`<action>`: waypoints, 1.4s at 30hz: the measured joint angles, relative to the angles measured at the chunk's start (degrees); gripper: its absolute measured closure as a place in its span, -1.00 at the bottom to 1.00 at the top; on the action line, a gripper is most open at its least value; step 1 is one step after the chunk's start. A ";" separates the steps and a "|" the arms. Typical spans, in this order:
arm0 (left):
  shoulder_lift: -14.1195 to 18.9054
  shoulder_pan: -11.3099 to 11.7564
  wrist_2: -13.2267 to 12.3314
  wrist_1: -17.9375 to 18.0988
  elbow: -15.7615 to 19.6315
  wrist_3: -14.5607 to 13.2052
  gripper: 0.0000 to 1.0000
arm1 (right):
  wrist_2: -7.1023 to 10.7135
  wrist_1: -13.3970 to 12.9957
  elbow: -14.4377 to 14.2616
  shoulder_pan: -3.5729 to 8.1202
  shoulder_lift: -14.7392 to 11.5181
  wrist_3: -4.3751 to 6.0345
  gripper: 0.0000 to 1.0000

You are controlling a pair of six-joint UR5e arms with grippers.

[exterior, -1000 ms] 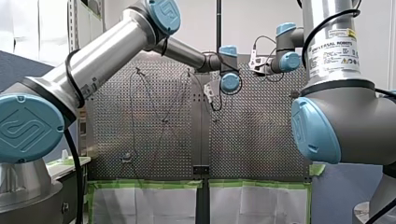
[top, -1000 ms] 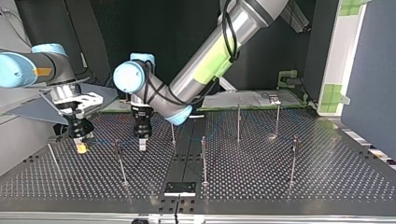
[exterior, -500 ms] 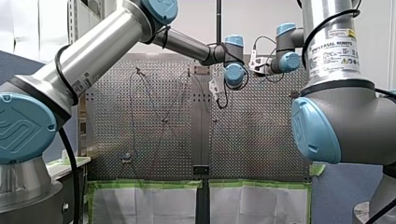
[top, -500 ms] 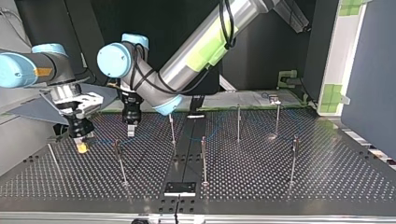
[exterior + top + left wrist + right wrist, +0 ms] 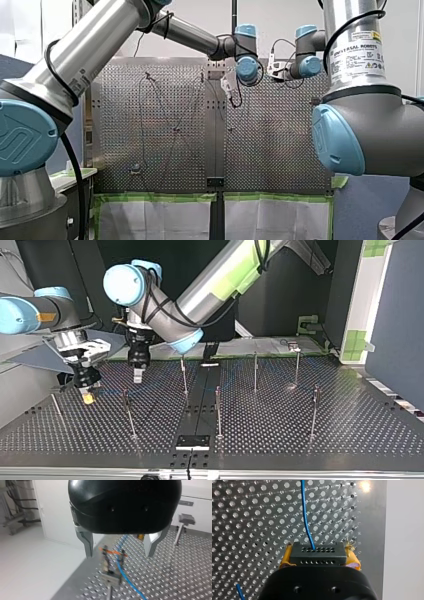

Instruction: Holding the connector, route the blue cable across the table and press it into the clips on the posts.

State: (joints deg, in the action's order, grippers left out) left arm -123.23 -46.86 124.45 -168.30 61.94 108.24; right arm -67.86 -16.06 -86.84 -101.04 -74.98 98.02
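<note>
In the right wrist view my right gripper is shut on the black connector, its yellow pads on either side. The blue cable runs out of the connector over the perforated plate. In the top view this gripper hangs low at the left. My left gripper hovers above the plate beside it, open and holding nothing. Its metal fingers stand wide apart in the left wrist view, above a clip post with the blue cable running past it.
Several thin posts stand on the plate in the top view, among them one near the grippers, one at the middle and one at the right. A black plate lies at the near edge.
My left gripper has risen and moved toward the top view's left and back, away from the post near the middle. My right gripper has kept still with the connector.
</note>
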 joint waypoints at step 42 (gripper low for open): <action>18.99 1.64 0.70 12.62 20.88 8.34 -1.00 | -1.44 0.32 -0.04 -0.03 0.04 -0.03 1.00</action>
State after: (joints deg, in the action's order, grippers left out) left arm -104.24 -45.22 125.15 -155.68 82.83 116.58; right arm -69.30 -15.74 -86.87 -101.07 -74.95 97.99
